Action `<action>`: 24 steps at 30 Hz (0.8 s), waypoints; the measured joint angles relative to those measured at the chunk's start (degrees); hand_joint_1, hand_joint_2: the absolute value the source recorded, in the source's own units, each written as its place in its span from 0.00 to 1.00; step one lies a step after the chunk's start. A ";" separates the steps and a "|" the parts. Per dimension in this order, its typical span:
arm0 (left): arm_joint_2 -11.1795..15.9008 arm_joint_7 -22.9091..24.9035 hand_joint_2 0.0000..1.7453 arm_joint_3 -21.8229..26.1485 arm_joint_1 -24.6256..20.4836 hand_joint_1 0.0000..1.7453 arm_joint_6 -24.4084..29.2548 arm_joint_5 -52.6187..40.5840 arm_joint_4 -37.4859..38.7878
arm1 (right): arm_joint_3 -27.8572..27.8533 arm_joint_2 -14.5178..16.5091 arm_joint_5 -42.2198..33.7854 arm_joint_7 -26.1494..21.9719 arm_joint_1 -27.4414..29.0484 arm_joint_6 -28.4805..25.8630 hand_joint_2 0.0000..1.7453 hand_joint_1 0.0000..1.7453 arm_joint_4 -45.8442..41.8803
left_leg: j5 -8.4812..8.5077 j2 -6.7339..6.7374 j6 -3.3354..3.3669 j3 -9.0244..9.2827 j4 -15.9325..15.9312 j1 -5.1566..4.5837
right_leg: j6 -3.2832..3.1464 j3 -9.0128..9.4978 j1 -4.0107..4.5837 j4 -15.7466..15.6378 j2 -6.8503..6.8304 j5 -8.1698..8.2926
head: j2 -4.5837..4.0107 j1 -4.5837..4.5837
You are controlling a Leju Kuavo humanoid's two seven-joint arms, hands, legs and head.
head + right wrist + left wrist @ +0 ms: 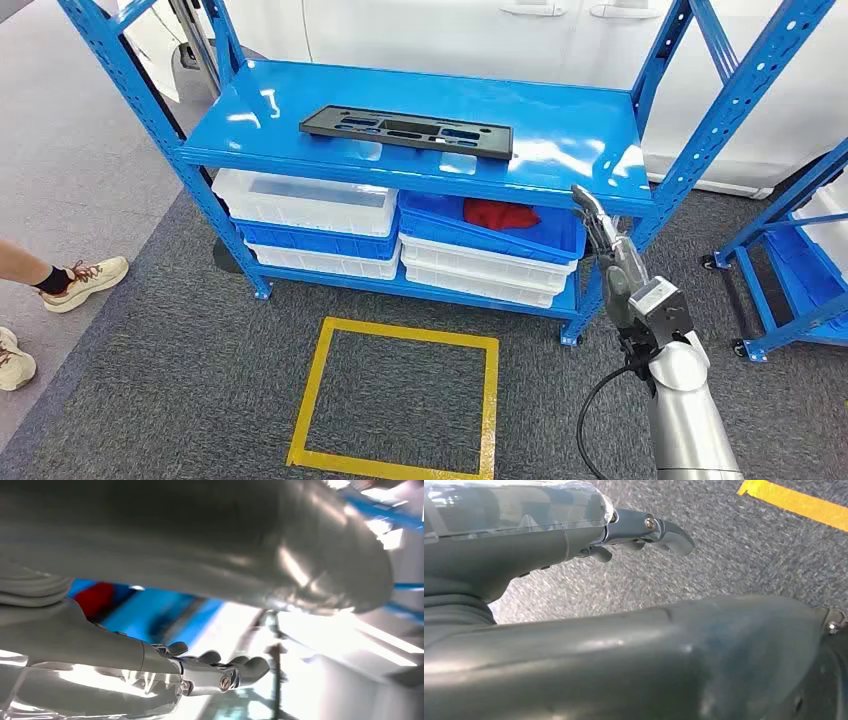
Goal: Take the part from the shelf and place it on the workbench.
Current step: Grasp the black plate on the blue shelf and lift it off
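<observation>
A flat black part (407,131) with several slots lies on the top board of the blue shelf (560,120). My right hand (610,255) is raised in front of the shelf's right front corner, fingers straight and apart, holding nothing, well to the right of the part. The right wrist view shows the same right hand (220,672) with fingers extended and a red cloth (97,597) in a blue bin behind it. In the left wrist view my left hand (644,530) hangs over grey carpet with fingers apart and nothing in them.
White and blue bins (310,205) fill the shelf's lower level, one holding a red cloth (500,213). A yellow taped square (400,400) marks the carpet. A person's feet (85,280) stand at the left. Another blue rack (800,250) is at the right.
</observation>
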 joint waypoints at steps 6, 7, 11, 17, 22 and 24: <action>0.39 -0.01 0.00 -1.07 -0.18 0.00 0.53 0.00 0.45 | 3.01 -0.75 -4.41 -2.43 -1.50 3.07 0.00 0.00 -8.34 | -7.00 -2.93 -1.48 -5.23 12.36 0.65 | -1.16 0.12 -0.52 -0.40 2.63 0.46 | 0.00 -0.01; 0.42 0.00 0.00 -1.27 -0.17 0.00 0.60 0.00 0.54 | 3.70 -0.90 -5.26 -2.88 -1.61 3.70 0.00 0.00 -9.85 | -7.98 -3.13 -1.60 -6.77 15.51 0.74 | -1.18 0.13 -0.51 -0.37 3.26 0.46 | 0.00 0.00; 0.72 -0.02 0.00 -1.95 -0.37 0.00 0.98 0.00 0.89 | 6.26 -1.41 -8.70 -4.84 -2.28 6.24 0.00 0.00 -15.91 | -2.13 -3.57 -1.10 -3.85 8.11 0.79 | -1.05 0.51 -0.50 -0.29 5.22 0.36 | 0.00 0.00; 1.20 -0.33 0.00 -2.21 -1.17 0.00 1.56 0.00 1.23 | 9.45 -1.92 -12.53 -7.13 -3.40 9.54 0.00 0.00 -22.53 | 0.74 -4.34 0.50 -0.40 -0.38 0.57 | 0.76 0.27 -0.36 -0.19 5.91 0.20 | 0.00 0.00; 1.31 -1.27 0.00 -2.22 -1.15 0.00 1.39 0.00 1.47 | 12.72 -2.86 -14.79 -7.96 -4.58 10.37 0.00 0.00 -24.66 | 1.27 -3.80 1.54 -0.58 -0.91 0.57 | 1.56 -6.08 -0.50 13.78 3.31 -7.28 | 0.00 0.00; 1.31 -1.61 0.00 -2.19 -1.10 0.00 1.16 0.00 1.55 | 13.67 -3.00 -15.10 -7.97 -4.61 10.55 0.00 0.00 -24.82 | 1.25 -3.59 1.54 -0.62 -0.82 0.50 | 1.63 -6.68 -0.54 15.26 3.24 -6.66 | 0.00 0.00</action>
